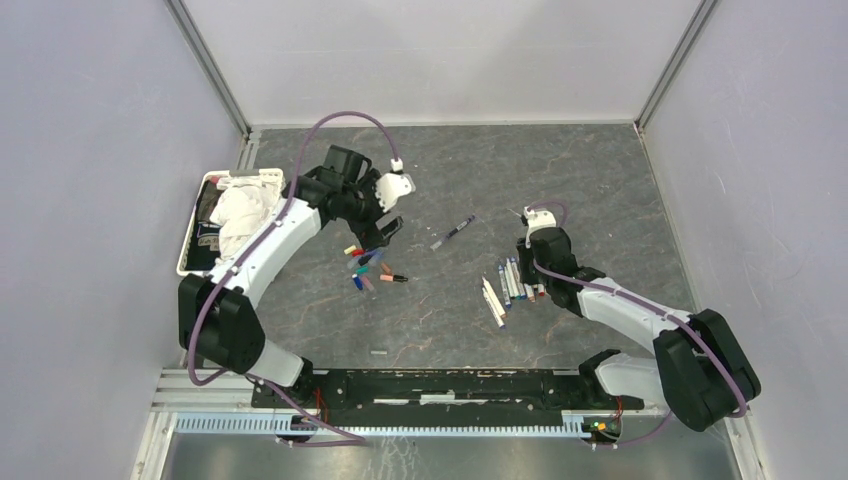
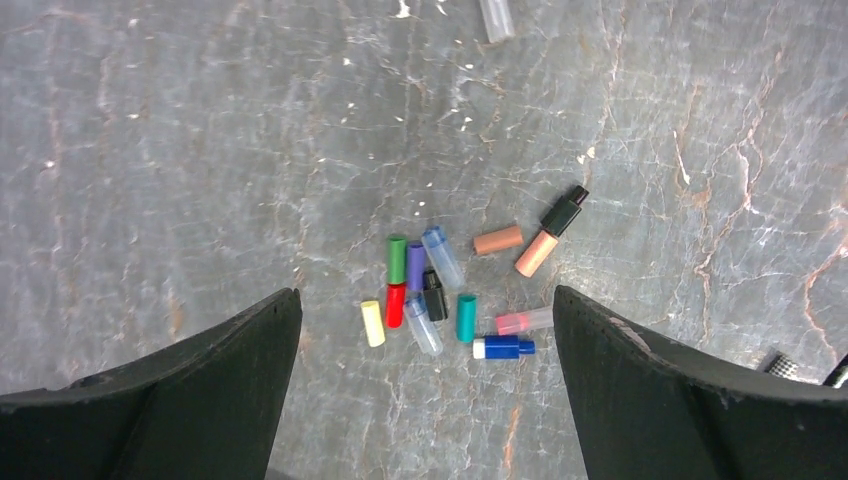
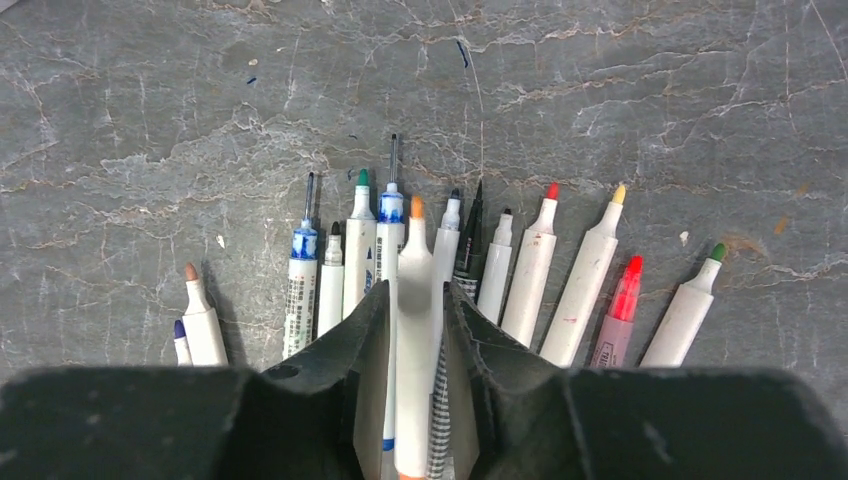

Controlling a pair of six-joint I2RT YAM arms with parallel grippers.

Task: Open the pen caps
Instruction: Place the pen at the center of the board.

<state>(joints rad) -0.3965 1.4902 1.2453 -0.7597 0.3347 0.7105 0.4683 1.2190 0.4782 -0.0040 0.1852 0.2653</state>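
Several loose pen caps lie in a small pile on the grey table: yellow, red, green, purple, black, teal, blue, orange and clear ones. My left gripper hangs open above this pile with nothing between its fingers. Several uncapped pens with white barrels lie side by side, coloured tips pointing away in the right wrist view. My right gripper is low over this row. An orange-tipped pen sits between its jaws, blurred, with thin gaps at both sides.
A white basket holding cloth stands at the left wall. One lone pen with a dark end lies between the pile and the row. A small clear tube lies apart from the pile.
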